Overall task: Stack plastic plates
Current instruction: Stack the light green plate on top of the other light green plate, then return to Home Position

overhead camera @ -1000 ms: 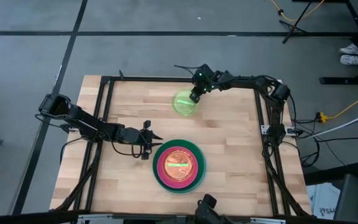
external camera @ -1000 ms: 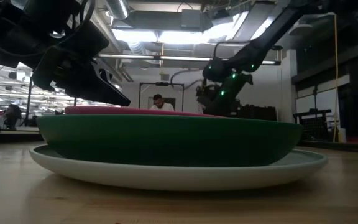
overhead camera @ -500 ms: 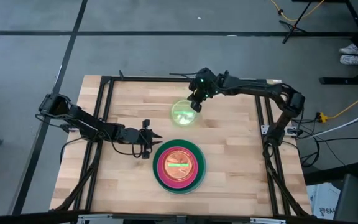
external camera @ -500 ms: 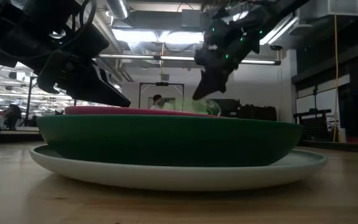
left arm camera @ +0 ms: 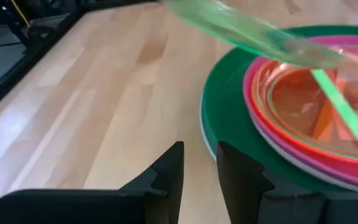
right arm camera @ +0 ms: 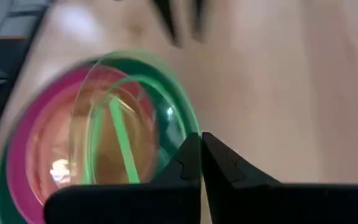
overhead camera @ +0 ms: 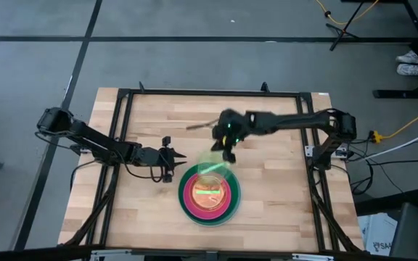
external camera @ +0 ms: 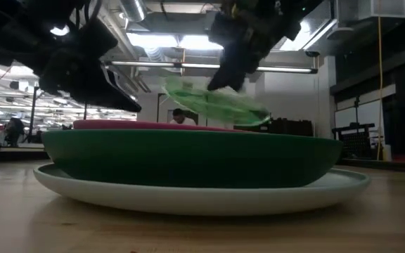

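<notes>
While no writing is legible | right end effector clamps lime-green plate | above stack

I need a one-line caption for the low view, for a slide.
Right tool carries a tilted lime-green plate above the plate stack; left tool hovers beside it.

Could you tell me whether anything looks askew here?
Only the small translucent lime-green plastic plate: the right tool holds it tilted in the air over the plate stack's far edge, not lying flat.
</notes>
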You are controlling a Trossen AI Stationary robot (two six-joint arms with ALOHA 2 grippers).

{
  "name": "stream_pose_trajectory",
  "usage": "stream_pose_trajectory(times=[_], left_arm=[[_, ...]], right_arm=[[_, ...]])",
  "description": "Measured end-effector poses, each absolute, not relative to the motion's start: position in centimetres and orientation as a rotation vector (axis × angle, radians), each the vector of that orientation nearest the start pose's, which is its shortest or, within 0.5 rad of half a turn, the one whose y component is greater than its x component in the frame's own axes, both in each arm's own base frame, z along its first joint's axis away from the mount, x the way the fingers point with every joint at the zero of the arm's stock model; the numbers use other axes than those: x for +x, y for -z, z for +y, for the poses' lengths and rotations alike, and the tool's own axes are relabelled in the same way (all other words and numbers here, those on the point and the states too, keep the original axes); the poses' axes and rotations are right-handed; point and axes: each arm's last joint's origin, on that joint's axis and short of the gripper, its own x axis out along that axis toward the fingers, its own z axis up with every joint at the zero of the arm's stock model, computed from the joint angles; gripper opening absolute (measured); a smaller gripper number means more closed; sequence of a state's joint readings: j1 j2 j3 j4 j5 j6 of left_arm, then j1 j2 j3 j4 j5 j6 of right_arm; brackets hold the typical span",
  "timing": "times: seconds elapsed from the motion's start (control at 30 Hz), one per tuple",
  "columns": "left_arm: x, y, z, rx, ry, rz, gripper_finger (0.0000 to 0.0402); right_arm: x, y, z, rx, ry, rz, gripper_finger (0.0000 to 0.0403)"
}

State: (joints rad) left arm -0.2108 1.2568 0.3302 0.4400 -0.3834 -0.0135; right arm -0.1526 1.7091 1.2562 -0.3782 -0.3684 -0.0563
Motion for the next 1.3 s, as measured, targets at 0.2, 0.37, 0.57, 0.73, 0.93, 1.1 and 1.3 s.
stream_pose_trajectory(times=[0.2,0.37,0.57,0.73,0.93,1.1,1.3], left_arm=[[20.7,-16.5,-3.3,0.115,-0.175,0.419,0.0089],[20.6,-17.0,-3.2,0.110,-0.199,0.390,0.0089],[20.6,-17.0,-3.1,0.111,-0.214,0.391,0.0089],[20.6,-16.9,-3.1,0.112,-0.211,0.392,0.0089],[20.6,-16.9,-3.2,0.113,-0.209,0.394,0.0089],[20.6,-16.9,-3.2,0.099,-0.200,0.395,0.0089],[20.7,-17.1,-3.3,0.111,-0.183,0.379,0.0089]], right_arm=[[38.2,-22.7,-0.1,0.078,-0.290,0.747,0.0000],[39.2,-20.7,1.2,0.046,-0.291,0.765,0.0000],[39.6,-19.1,1.0,0.080,-0.284,0.808,0.0000],[39.7,-19.2,1.4,0.066,-0.323,0.791,0.0035],[39.6,-19.2,2.4,0.038,-0.410,0.786,0.0123],[39.3,-19.5,3.1,-0.022,-0.453,0.781,0.0166],[37.4,-22.2,2.3,-0.122,-0.345,0.822,0.0174]])
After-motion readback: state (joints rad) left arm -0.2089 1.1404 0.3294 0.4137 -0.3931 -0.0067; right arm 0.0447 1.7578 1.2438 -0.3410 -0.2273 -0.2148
